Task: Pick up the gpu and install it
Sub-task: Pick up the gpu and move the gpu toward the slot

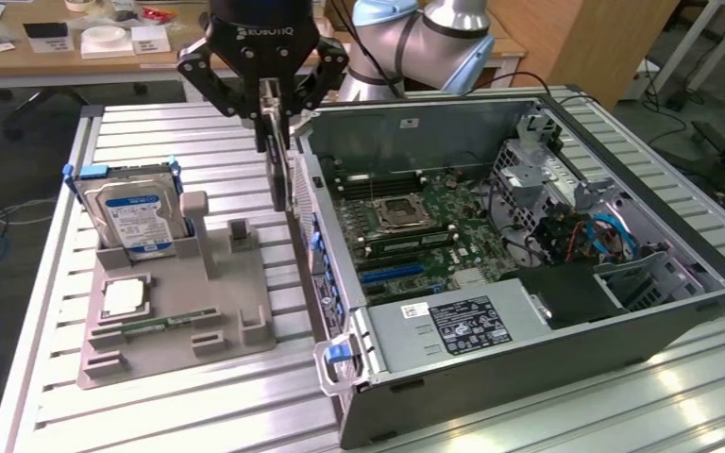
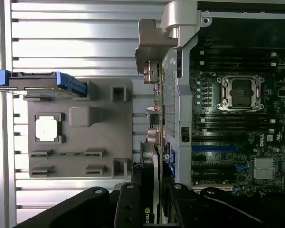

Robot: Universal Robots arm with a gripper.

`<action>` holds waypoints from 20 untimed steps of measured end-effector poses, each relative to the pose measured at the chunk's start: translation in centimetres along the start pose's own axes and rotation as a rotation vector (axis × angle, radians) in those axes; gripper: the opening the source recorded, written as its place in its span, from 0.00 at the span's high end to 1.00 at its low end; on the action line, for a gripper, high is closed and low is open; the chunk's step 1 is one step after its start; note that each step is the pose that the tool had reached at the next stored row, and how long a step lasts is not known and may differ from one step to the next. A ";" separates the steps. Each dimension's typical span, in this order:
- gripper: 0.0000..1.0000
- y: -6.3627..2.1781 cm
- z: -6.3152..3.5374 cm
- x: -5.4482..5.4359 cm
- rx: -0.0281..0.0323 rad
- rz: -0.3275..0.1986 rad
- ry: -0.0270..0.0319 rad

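Observation:
The gpu hangs on edge as a thin vertical card with its silver end bracket showing, and my gripper is shut on its top edge. It is held above the gap between the grey fixture and the near side wall of the open computer case. In the wrist view the gpu runs edge-on from my gripper alongside the case wall. The motherboard lies inside the case with blue expansion slots.
A grey fixture on the slatted metal table holds an upright hard drive, a processor chip and a memory stick. A power supply sits in the case's near end. Desks and a cabinet stand behind.

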State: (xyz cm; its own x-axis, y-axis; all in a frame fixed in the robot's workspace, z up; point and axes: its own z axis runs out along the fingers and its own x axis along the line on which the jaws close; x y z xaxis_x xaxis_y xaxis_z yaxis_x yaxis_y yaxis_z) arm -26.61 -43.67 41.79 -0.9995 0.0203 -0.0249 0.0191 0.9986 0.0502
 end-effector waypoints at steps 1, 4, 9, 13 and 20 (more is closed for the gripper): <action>0.73 0.02 0.01 -0.2 -0.0001 0.000 0.0000; 0.73 0.06 0.03 -0.8 -0.0001 0.000 0.0000; 0.73 0.15 0.05 -1.7 0.0000 0.000 0.0000; 0.73 0.22 0.07 -2.2 0.0000 0.000 0.0000; 0.73 0.36 0.11 -3.4 -0.0001 0.000 -0.0001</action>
State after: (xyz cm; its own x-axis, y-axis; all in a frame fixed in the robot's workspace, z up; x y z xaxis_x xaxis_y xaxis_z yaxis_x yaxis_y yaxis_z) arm -23.22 -43.37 41.79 -0.9995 0.0204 -0.0250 0.0191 0.9985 0.0503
